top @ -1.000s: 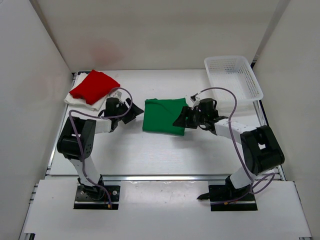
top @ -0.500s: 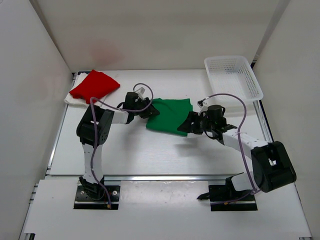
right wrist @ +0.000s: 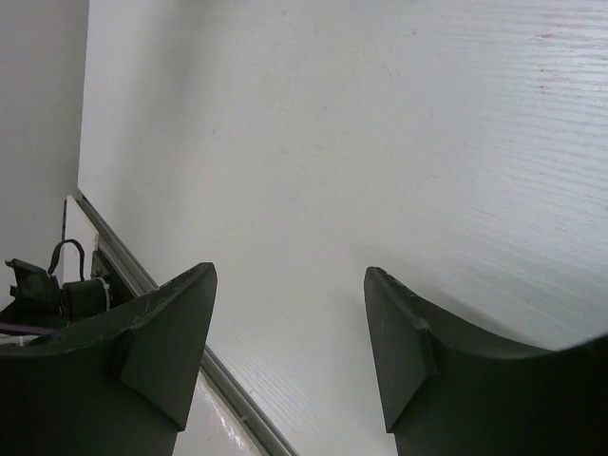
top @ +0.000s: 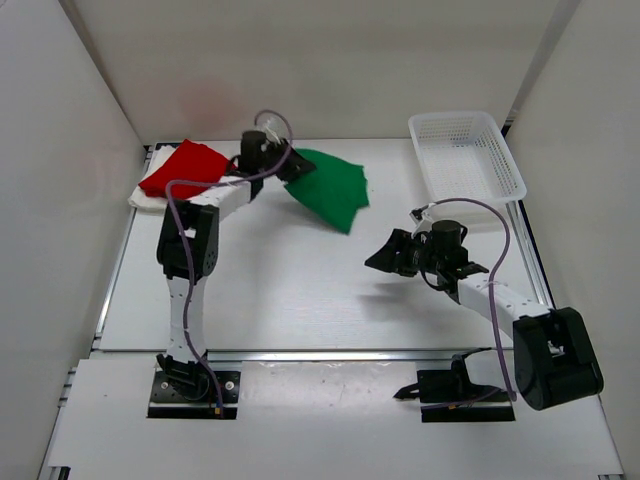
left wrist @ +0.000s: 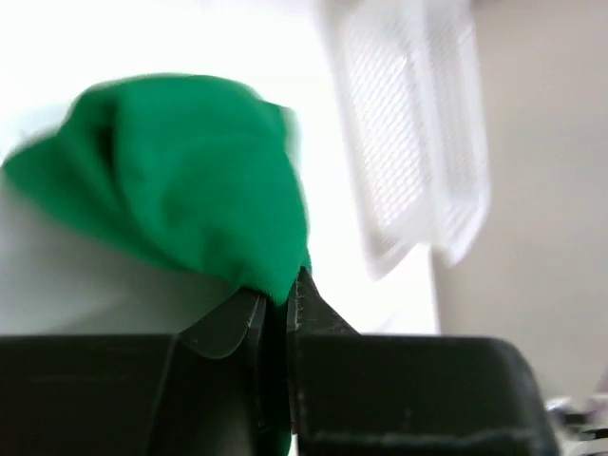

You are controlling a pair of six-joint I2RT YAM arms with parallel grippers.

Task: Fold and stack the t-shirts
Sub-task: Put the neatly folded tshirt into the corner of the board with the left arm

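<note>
Left fingers [left wrist: 226, 325] clamp the green t-shirt [top: 332, 188] by its edge; right fingers [right wrist: 157, 347] gape wide above the table [top: 290, 290].

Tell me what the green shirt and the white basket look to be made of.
Green shirt: soft matte cloth; it sags and creases where the left hand pinches it. Basket: probably hard white plastic; stiff walls pierced with a grid of holes.

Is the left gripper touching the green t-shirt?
Touching. The left wrist view shows the left gripper pinching a fold of the green t-shirt.
</note>
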